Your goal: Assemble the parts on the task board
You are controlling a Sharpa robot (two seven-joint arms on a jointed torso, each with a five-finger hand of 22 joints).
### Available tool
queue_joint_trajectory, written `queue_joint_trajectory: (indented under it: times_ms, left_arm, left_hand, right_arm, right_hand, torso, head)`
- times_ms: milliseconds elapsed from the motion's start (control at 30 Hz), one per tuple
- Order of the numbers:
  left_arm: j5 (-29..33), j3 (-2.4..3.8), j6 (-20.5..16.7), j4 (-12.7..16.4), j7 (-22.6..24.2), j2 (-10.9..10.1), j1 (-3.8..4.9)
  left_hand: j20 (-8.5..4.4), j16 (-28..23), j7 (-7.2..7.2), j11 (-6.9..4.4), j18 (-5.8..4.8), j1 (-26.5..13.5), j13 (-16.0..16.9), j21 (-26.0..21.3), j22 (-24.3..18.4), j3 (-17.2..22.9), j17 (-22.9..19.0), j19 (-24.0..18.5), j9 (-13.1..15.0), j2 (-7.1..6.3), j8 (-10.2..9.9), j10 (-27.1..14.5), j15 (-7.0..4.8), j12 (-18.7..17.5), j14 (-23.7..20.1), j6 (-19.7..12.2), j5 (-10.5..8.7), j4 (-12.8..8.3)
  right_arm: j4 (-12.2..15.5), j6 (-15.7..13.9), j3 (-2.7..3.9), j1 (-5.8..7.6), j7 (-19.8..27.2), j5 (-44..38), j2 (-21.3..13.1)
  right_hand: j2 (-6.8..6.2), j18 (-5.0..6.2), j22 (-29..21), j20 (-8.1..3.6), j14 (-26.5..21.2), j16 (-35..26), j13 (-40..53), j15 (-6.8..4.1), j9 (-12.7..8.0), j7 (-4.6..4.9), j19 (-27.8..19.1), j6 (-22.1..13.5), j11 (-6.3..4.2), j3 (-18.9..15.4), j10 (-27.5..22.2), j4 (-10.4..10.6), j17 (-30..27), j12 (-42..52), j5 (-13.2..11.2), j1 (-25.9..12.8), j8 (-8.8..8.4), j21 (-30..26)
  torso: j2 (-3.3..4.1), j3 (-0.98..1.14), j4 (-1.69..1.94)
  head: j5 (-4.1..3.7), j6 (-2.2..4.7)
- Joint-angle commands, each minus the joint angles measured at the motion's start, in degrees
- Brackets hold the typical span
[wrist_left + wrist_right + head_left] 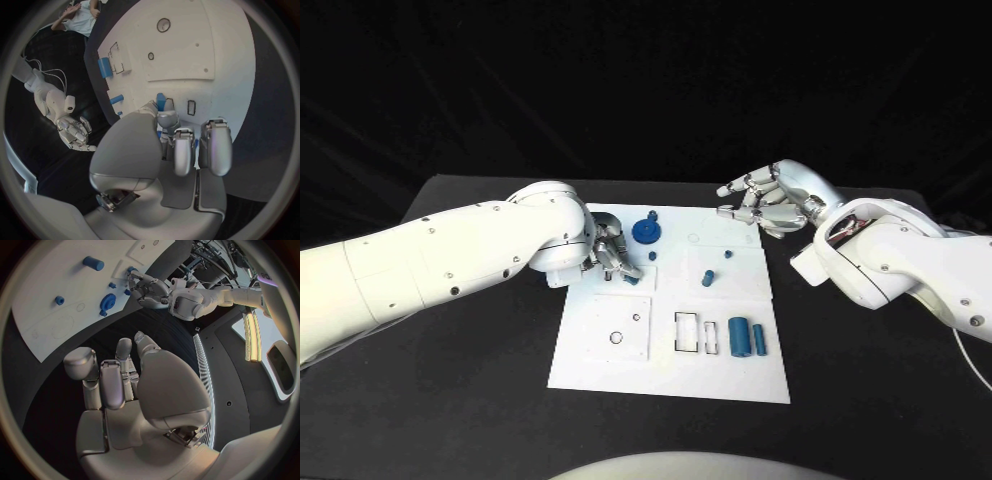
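The left hand (613, 258) pinches a small blue part (630, 279) on the white board (603, 360); a tilt could jam it, while the right hand (764, 203) hovers spread.

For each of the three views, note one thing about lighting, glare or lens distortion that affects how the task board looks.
Head view: the task board is bright against the black table, its edges straight. Left wrist view: fisheye bends the board's edges into curves around the left hand. Right wrist view: the board bulges too, and a bright light strip glares beyond the right hand.
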Motion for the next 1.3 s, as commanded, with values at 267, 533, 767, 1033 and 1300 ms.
queue_joint_trajectory:
  times_ms: [267,533,767,1033,1300]
  left_arm:
    - [1.2,-0.05,-2.79,1.62,2.21,-1.14,-0.18]
    - [0.78,-0.06,-9.0,3.79,3.99,-2.86,-0.43]
    - [-1.23,-0.15,-15.23,5.58,5.47,-4.44,-1.12]
    - [-5.43,-0.29,-19.2,7.01,5.14,-5.8,-2.39]
    - [-8.82,-0.38,-19.58,6.85,4.15,-5.7,-3.85]
  left_hand:
    - [0.48,0.14,0.32,0.28,-0.96,-5.59,0.27,0.07,5.87,20.1,15.1,1.13,2.83,-4.98,0.31,0.73,0.44,0.15,5.91,1.05,0.52,-10.66]
    - [0.5,0.14,0.4,0.3,-1.1,-6.97,0.93,0.47,6.56,22.31,15.1,1.51,3.41,-5.68,0.44,1.34,0.45,0.74,5.91,1.36,1.08,-12.24]
    - [0.47,0.14,0.36,0.24,-1.22,-7.8,1.48,0.82,7.14,23.45,15.1,1.83,3.7,-6.15,0.5,1.87,0.41,1.23,5.91,1.69,1.58,-13.09]
    - [0.44,0.14,0.33,0.2,-1.31,-8.29,1.79,1.07,7.53,24.1,15.1,2.05,3.86,-6.41,0.52,2.19,0.37,1.5,5.91,1.88,1.98,-13.51]
    - [0.43,0.14,0.32,0.18,-1.31,-8.48,1.76,1.06,7.53,24.33,15.1,2.05,3.91,-6.48,0.52,2.24,0.36,1.48,5.91,1.93,2.07,-13.63]
  right_arm:
    - [-0.04,0.46,-0.01,-0.19,0.52,0.24,0.04]
    - [0.0,0.11,-0.01,-0.23,0.82,0.19,-0.04]
    - [0.1,-0.11,-0.01,-0.24,1.02,0.18,-0.25]
    - [0.16,-0.19,-0.01,-0.24,1.08,0.2,-0.5]
    - [0.17,-0.2,-0.01,-0.24,1.15,0.2,-0.56]
  right_hand:
    - [0.27,0.29,-0.05,-0.1,2.2,-0.38,-0.05,-0.46,-0.08,0.11,-0.37,0.25,0.16,-0.04,-0.33,0.31,-0.05,-0.12,-0.36,-0.27,0.06,-0.29]
    - [0.38,0.29,-0.04,-0.09,2.18,-0.45,-0.08,-0.45,-0.08,0.12,-0.37,0.23,0.17,-0.04,-0.34,0.39,-0.12,-0.12,-0.33,-0.31,0.05,-0.3]
    - [0.53,0.29,-0.05,-0.09,2.19,-0.44,-0.12,-0.44,-0.09,0.13,-0.37,0.21,0.18,-0.06,-0.36,0.53,-0.09,-0.11,-0.27,-0.41,0.04,-0.32]
    - [0.61,0.29,-0.07,-0.08,2.19,-0.45,-0.12,-0.44,-0.09,0.14,-0.37,0.2,0.19,-0.07,-0.36,0.61,-0.1,-0.08,-0.23,-0.46,0.04,-0.34]
    - [0.61,0.29,-0.07,-0.08,2.19,-0.45,-0.12,-0.44,-0.09,0.14,-0.37,0.2,0.19,-0.07,-0.36,0.61,-0.1,-0.08,-0.23,-0.46,0.04,-0.34]
  torso:
    - [-0.02,0.02,-0.01]
    - [-0.05,0.06,0.04]
    - [-0.05,0.04,0.06]
    - [-0.03,0.02,0.06]
    - [0.04,-0.04,-0.15]
  head:
    - [0.22,-0.17]
    - [0.41,-0.11]
    - [0.48,-0.04]
    - [0.62,-0.09]
    - [0.87,-0.1]
